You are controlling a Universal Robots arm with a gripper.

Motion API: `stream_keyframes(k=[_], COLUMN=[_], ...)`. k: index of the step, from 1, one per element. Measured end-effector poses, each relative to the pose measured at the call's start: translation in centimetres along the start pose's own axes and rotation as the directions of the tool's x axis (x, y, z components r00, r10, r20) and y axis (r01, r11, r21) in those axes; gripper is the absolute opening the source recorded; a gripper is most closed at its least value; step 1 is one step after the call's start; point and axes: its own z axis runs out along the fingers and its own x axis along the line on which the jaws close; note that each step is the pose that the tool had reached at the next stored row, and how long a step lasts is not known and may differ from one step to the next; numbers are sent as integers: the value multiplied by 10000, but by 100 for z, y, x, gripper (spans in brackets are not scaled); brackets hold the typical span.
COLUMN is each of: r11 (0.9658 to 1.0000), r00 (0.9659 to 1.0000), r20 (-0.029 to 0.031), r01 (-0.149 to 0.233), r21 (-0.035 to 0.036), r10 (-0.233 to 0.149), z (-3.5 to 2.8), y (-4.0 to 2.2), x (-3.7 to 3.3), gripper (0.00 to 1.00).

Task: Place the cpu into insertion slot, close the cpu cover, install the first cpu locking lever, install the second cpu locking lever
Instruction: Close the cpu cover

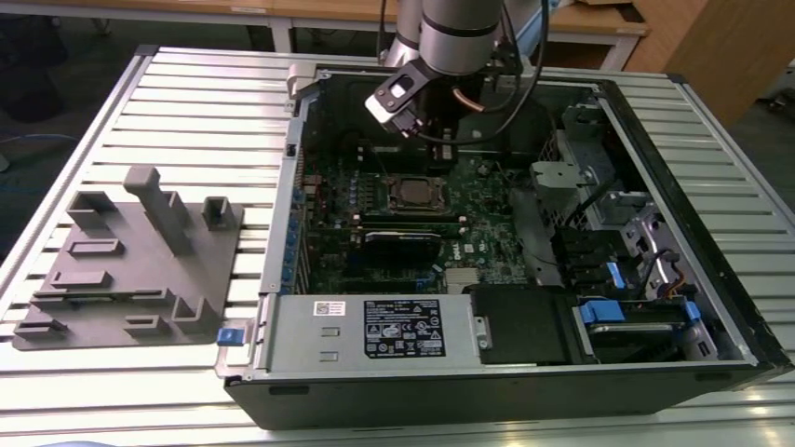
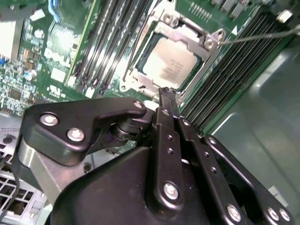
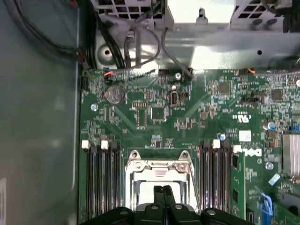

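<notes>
Here, the arm (image 1: 453,33) comes into the open computer case (image 1: 497,396) from twelve o'clock in the exterior view, its wrist hanging over the green circuit board (image 1: 497,233). The insertion slot (image 1: 387,194) lies near the middle of that board, just toward six o'clock from the wrist.

In the second wrist view the pincer (image 2: 164,96) has its two black fingers pressed together into one narrow tip, with nothing gripped between them. That tip sits at the edge of the socket, right beside the silvery frame; whether it touches the metal I cannot tell. The cpu (image 2: 169,65) lies flat in the slot, its dull grey face showing through the square opening of the cpu cover (image 2: 185,33), which is down around it. A locking lever (image 2: 258,36), a thin silvery rod, runs out from one corner of the cover and crosses over the memory slots (image 2: 243,70) beside the socket.

The case rests on a slatted metal tabletop (image 1: 186,112). At nine o'clock from the case a grey moulded fixture (image 1: 125,270) lies on the slats, close beside it. At six o'clock inside the case sits a grey box with a black label (image 1: 404,328).
</notes>
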Motion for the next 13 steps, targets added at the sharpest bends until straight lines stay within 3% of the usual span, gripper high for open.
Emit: stream_keyframes(k=[7,13], r11=[10000,10000], r00=[10000,10000], r20=[2,10], r01=[-1,-3], r21=[0,0], r10=[1,3], z=[34,70], y=[-102,-133], x=[-2,-3], gripper=[11,11])
